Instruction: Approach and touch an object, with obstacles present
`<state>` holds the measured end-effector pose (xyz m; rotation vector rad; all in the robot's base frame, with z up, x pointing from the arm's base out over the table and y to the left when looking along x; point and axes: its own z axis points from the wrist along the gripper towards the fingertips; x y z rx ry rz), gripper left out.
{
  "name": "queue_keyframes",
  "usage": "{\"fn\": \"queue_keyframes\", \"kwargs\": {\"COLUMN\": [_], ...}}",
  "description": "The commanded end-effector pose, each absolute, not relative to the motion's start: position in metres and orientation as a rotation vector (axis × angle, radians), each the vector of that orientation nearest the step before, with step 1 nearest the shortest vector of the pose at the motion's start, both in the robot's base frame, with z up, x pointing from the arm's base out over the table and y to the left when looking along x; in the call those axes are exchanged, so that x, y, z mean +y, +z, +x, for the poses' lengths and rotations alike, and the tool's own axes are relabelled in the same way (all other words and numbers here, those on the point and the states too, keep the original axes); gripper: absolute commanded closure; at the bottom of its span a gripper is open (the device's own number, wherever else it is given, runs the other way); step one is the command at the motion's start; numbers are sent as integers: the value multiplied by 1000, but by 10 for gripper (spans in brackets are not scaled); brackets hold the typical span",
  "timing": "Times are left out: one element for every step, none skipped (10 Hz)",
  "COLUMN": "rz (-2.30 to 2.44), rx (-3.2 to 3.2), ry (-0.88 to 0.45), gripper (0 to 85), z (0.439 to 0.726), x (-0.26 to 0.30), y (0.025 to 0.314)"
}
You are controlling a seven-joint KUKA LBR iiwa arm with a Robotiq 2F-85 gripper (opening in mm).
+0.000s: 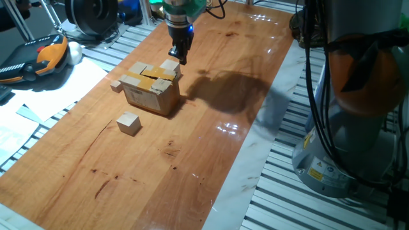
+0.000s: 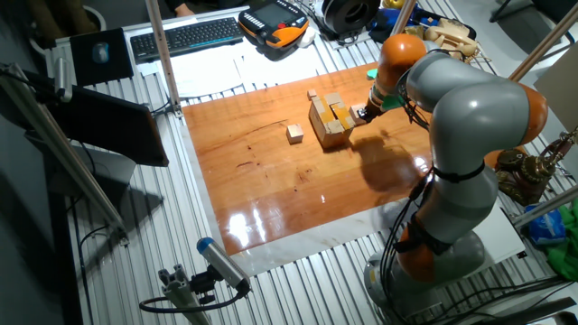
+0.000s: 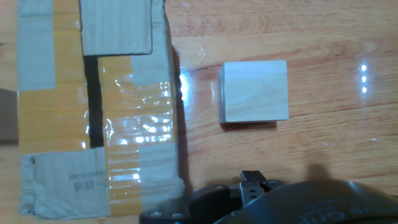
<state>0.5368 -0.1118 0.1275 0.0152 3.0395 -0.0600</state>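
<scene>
Gripper (image 1: 179, 56) pointing straight down just above wooden cube (image 1: 170, 66) beside cardboard box (image 1: 150, 89), finger spacing indiscernible.

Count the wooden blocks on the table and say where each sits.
3: one cube behind the cardboard box under the gripper, one cube in front of it, a tiny block at its left.

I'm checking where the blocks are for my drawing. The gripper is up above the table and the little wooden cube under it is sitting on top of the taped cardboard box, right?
Not quite. The wooden cube sits on the table beside the cardboard box, with a strip of bare wood between them; the hand view shows it. The gripper is above the table, as you said.
</scene>
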Motion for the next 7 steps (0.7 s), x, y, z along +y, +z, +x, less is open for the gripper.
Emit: {"fn": "queue_keyframes", "kwargs": {"rz": [13, 17, 17, 12, 11, 5, 5], "rx": [3039, 3039, 3034, 3030, 3030, 3028, 3025], "ry": [-52, -57, -64, -71, -73, -71, -64], "gripper": [850, 850, 850, 850, 850, 850, 850], "z": [537, 537, 537, 537, 538, 539, 542], "x": [-112, -112, -112, -114, -117, -119, -122], "y": [128, 127, 126, 125, 123, 119, 112]}}
